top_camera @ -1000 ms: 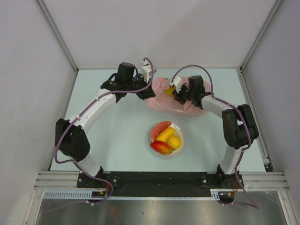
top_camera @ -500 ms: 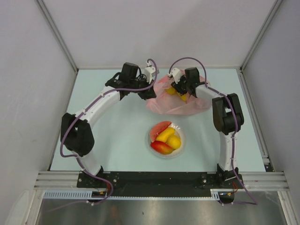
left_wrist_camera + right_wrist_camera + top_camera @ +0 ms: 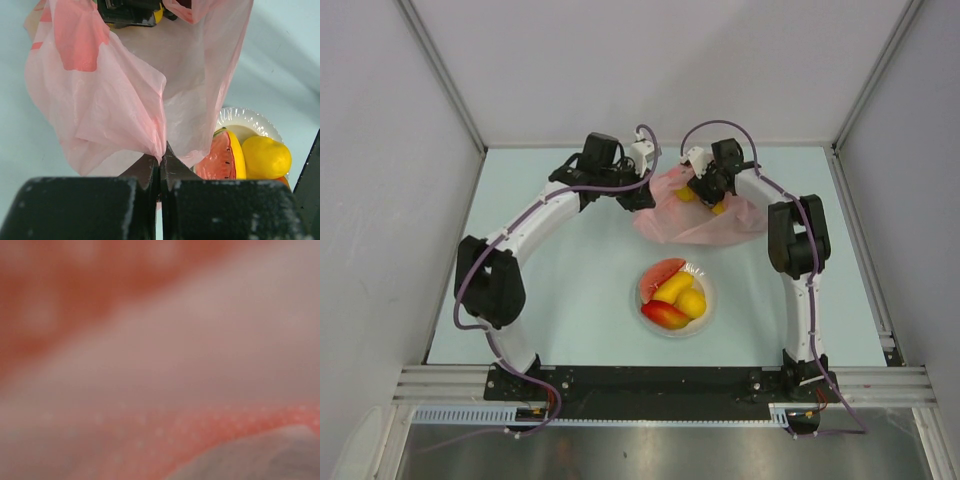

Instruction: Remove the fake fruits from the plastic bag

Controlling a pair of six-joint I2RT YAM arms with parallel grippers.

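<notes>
Left tool (image 3: 160, 167): it was closed tight on a fold of the bag (image 3: 100, 110) and held that edge up from the bench (image 3: 560, 280).
Right tool (image 3: 706, 185): it was down in the mouth of the bag. Its wrist hid the fingers from above, and its own camera showed only pink blur, so I could not tell how wide it was.
Change: in the last second the right arm pulled its elbow in toward the bag and the right tool went deeper into the mouth. The left tool kept nearly the same place and the same grip.
Bag: it lay at the far middle of the bench, between the two tools.
Fruits inside: two yellow fruits (image 3: 718, 207) showed just beside the right tool, inside the film.
Fruits outside: the plate (image 3: 708, 285) nearer the arms carried a slice (image 3: 220, 157), a mango (image 3: 663, 315) and more yellow pieces.
Meaning: the task seemed partly done. The right tool was probably reaching for one of the yellow fruits, but no grasp could be confirmed.
</notes>
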